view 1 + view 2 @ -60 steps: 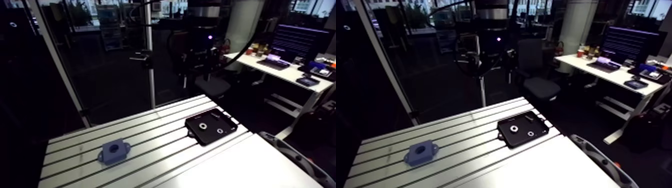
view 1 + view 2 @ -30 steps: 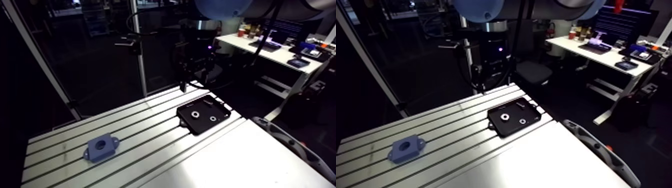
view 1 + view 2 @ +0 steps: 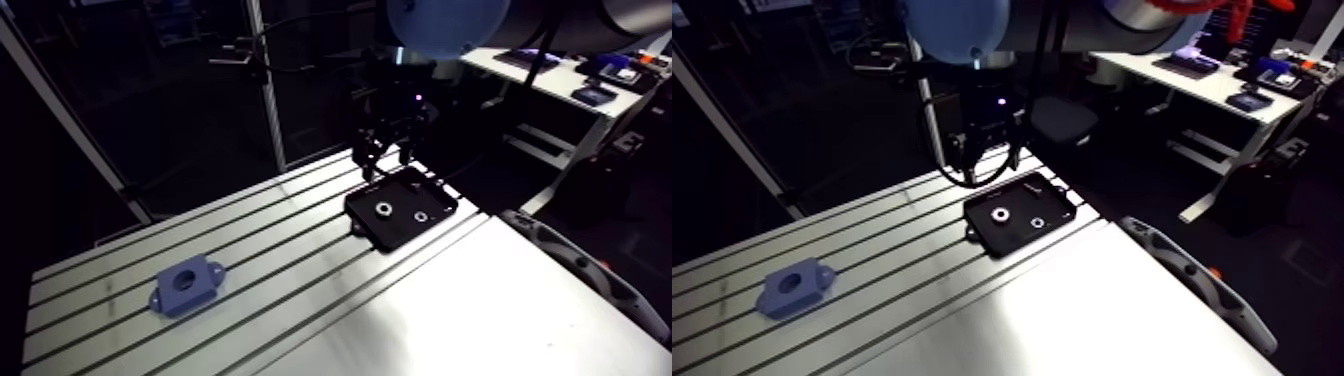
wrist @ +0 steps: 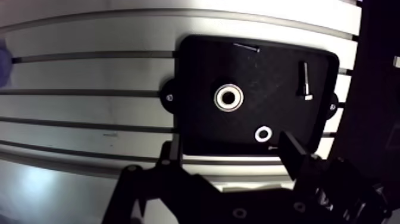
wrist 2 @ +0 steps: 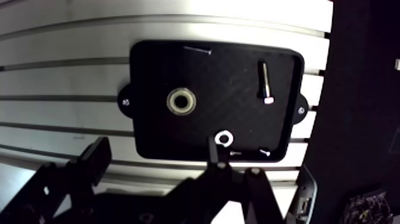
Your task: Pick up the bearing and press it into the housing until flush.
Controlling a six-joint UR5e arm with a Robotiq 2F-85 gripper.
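The bearing (image 4: pixel 229 97), a small metal ring, lies near the middle of a black tray (image 4: pixel 202 65) on the slotted table. My gripper (image 4: pixel 229 156) hangs above the tray's near edge, open, with nothing between its fingers (image 4: pixel 171 156); the bearing lies just ahead of them. In the arm view the gripper (image 3: pixel 385 165) hovers over the tray's (image 3: pixel 432 196) far side, with the bearing (image 3: pixel 382 209) below it. The housing (image 3: pixel 185 286), a blue-grey block with a round hole and two ears, sits far to the left on the table.
On the tray also lie a bolt (image 4: pixel 305 80), a washer (image 4: pixel 262 133) and a thin pin (image 4: pixel 246 47). A smooth plate (image 3: pixel 450 320) covers the table's front right. The table's edge runs close behind the tray. A grey curved part (image 3: pixel 580 280) sits off the right edge.
The arm has come down and the gripper now hangs low over the black tray, where earlier it stood high behind it. The camera shifted too. Tray, bearing and housing stay put.
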